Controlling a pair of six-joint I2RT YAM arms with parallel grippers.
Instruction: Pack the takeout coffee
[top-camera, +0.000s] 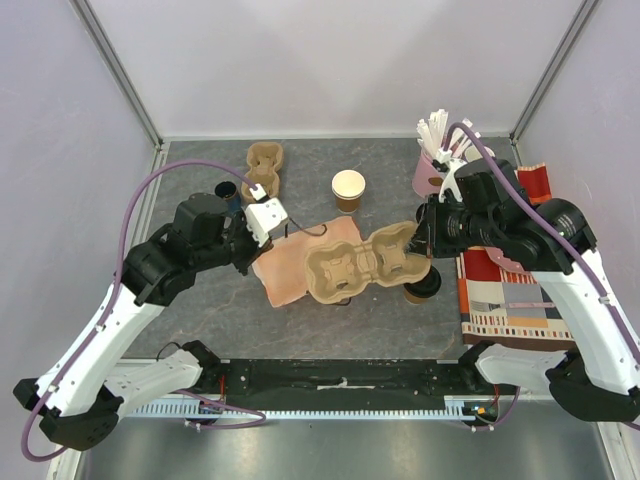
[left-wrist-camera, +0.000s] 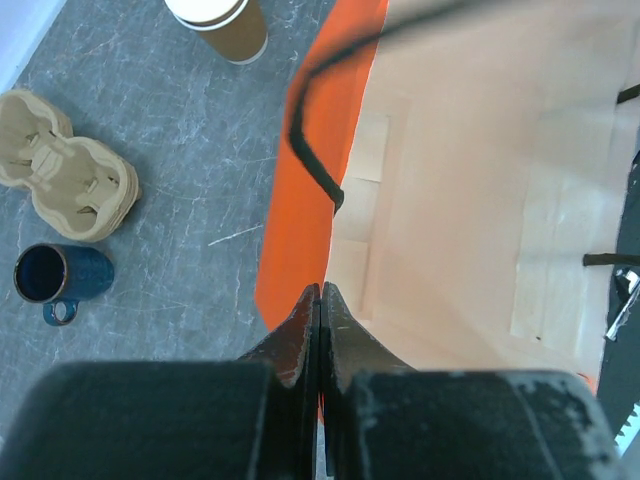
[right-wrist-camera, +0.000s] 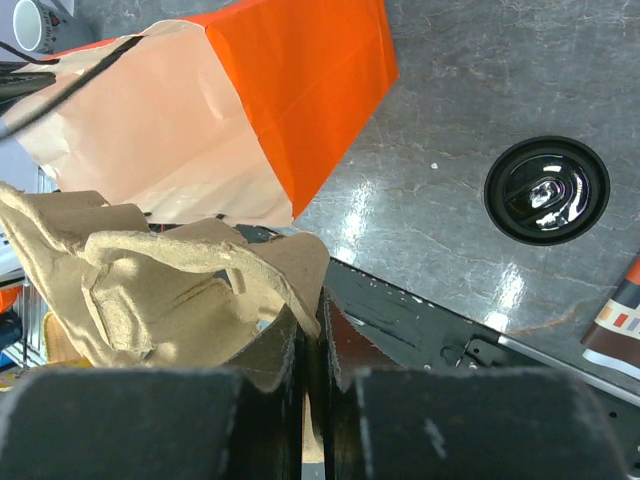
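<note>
One kraft coffee cup (top-camera: 348, 188) stands with a white lid on, at the back centre; the left wrist view shows it too (left-wrist-camera: 232, 30). A second cup with a black lid (top-camera: 424, 288) stands just below my right gripper; it shows from above in the right wrist view (right-wrist-camera: 547, 190). My right gripper (top-camera: 420, 240) is shut on the rim of a moulded pulp cup carrier (top-camera: 355, 268), held over the paper bag (top-camera: 290, 268). The bag is orange outside and kraft inside. My left gripper (top-camera: 262, 250) is shut on the bag's edge (left-wrist-camera: 345, 255).
A stack of spare pulp carriers (top-camera: 265, 165) and a dark blue mug (top-camera: 226, 192) sit at the back left. A pink holder with white sticks (top-camera: 435, 150) stands at the back right. A striped cloth (top-camera: 500, 295) lies along the right edge.
</note>
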